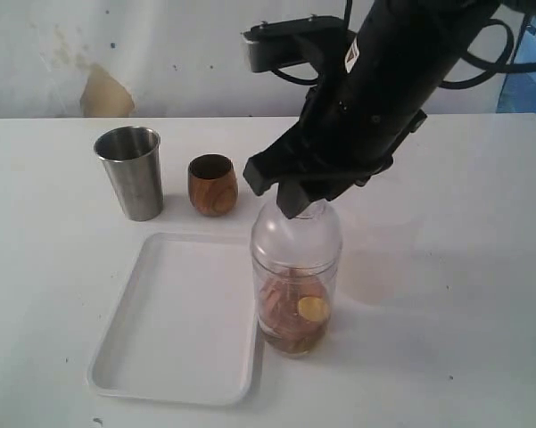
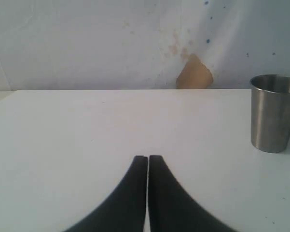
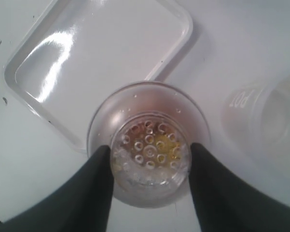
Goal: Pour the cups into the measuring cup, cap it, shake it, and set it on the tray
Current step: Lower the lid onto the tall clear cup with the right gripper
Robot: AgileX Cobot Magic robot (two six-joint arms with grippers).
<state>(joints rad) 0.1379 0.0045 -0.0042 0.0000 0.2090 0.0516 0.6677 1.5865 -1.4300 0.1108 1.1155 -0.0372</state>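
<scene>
Cups (image 1: pixel 129 171) (image 1: pixel 213 185) 2, tray (image 1: pixel 174 312) 1, measuring cup (image 1: pixel 294 290) 1, its lid (image 1: pixel 294 234) pinched by right tool (image 3: pixel 150 150); left tool (image 2: pixel 148 159) pressed together

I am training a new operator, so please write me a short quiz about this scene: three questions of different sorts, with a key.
1. True or false: the measuring cup stands on the tray.
2. Which cup is nearer to the measuring cup? A) steel tumbler B) wooden cup
3. Fill in: the right gripper holds the ___ on top of the measuring cup.

Key: 1 false, it stands on the table beside the tray; 2 B; 3 dome lid.
</scene>
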